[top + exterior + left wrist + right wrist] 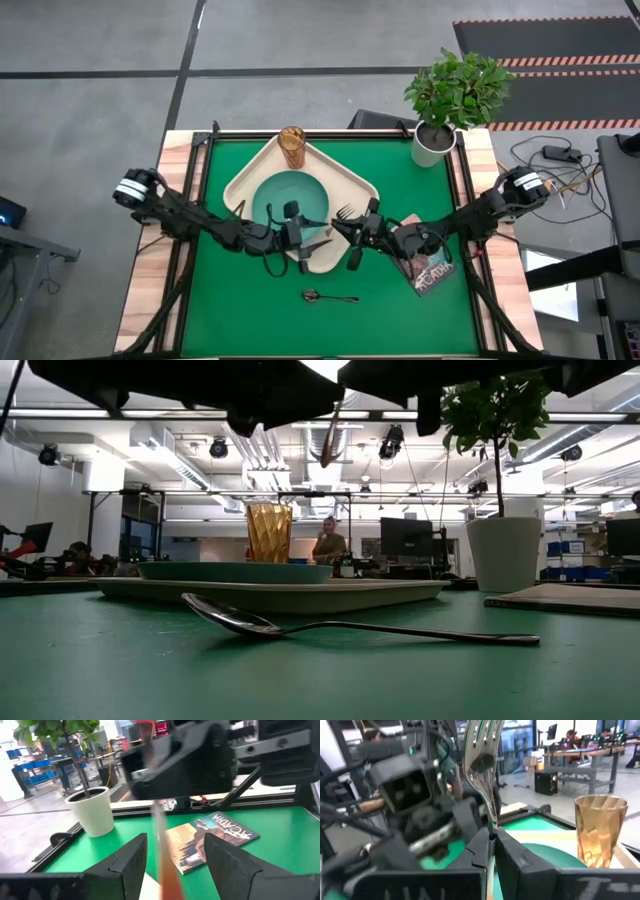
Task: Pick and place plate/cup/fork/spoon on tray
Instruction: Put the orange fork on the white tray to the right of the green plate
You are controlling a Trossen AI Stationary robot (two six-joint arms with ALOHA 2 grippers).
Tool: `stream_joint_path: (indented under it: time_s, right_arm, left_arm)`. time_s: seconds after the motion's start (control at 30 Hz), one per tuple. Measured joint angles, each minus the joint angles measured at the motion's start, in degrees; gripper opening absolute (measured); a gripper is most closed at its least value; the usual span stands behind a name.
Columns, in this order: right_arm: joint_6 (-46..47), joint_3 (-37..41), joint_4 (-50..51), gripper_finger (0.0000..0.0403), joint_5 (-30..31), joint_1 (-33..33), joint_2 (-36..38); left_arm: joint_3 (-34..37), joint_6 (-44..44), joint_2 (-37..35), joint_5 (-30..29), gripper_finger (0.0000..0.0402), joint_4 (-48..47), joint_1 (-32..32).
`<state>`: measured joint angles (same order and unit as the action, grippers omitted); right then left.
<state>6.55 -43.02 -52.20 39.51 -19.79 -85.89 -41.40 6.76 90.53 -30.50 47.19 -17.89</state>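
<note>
Right pincer (491, 851) clamped on fork (482, 755) above tray (245, 178); left pincer (175, 855) spread wide, empty, facing it; spoon (330, 296) on counter (400, 310).

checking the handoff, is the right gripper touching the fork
Touching. In the right wrist view the right gripper's two dark fingers are closed on the fork, whose tines rise straight out from between them.

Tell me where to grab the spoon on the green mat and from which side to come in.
Grip the spoon at mid-handle, coming straight down from above. It lies flat, clear of the tray, handle running sideways and bowl toward the left arm's side, so set the fingers across the thin handle. The curved bowl would probably slip.
</note>
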Motion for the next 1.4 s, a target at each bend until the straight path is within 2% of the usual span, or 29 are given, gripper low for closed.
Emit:
stream_joint_path:
  time_s: [0.1, 0.2, 0.33, 0.43, 0.67, 1.0, 1.13, 1.3, 1.4]
  right_arm:
    - [-0.09, -0.51, -0.79, 0.0008, 0.86, 0.07, -0.55]
    - [-0.08, -0.92, -1.43, 0.0008, 1.19, 0.07, -0.92]
    - [-0.11, -0.84, -3.24, 0.0008, 1.67, 0.16, -1.20]
    - [-0.11, -0.84, -3.94, 0.0008, 2.38, 0.35, -1.25]
    - [-0.22, -0.84, -4.88, 0.0008, 2.73, 0.81, -1.31]
    - [-1.20, -0.84, -4.14, 0.0011, 2.32, 0.81, -1.33]
    - [-1.18, -0.84, -4.22, 0.0038, 2.36, 0.81, -1.22]
    - [-1.12, -0.84, -3.85, 0.0103, 2.36, 0.68, -0.80]
    - [-1.12, -0.84, -2.69, 0.0140, 2.42, 0.40, -0.11]
  left_arm:
    - [-0.81, -0.41, 1.52, -0.98, 0.0179, 0.50, 0.11]
    - [-0.98, -0.41, 2.08, -5.26, 0.0176, 0.31, 0.17]
    - [-0.84, -0.39, 2.11, -6.63, 0.0157, 0.36, 0.22]
    - [-0.77, -0.39, 2.11, -7.54, 0.0122, 0.36, 0.25]
    - [-0.75, -0.65, 2.11, -7.46, 0.0011, 0.18, 0.28]
    - [-0.47, -2.01, 2.11, -7.35, 0.0001, -0.12, 0.26]
    - [-0.39, -1.49, 2.13, -7.49, 0.0000, -0.49, 0.08]
    - [0.75, -1.44, 2.00, -7.47, 0.0000, -0.28, -0.61]
    - [1.13, -0.35, 1.75, -11.16, 0.0000, -0.33, -1.56]
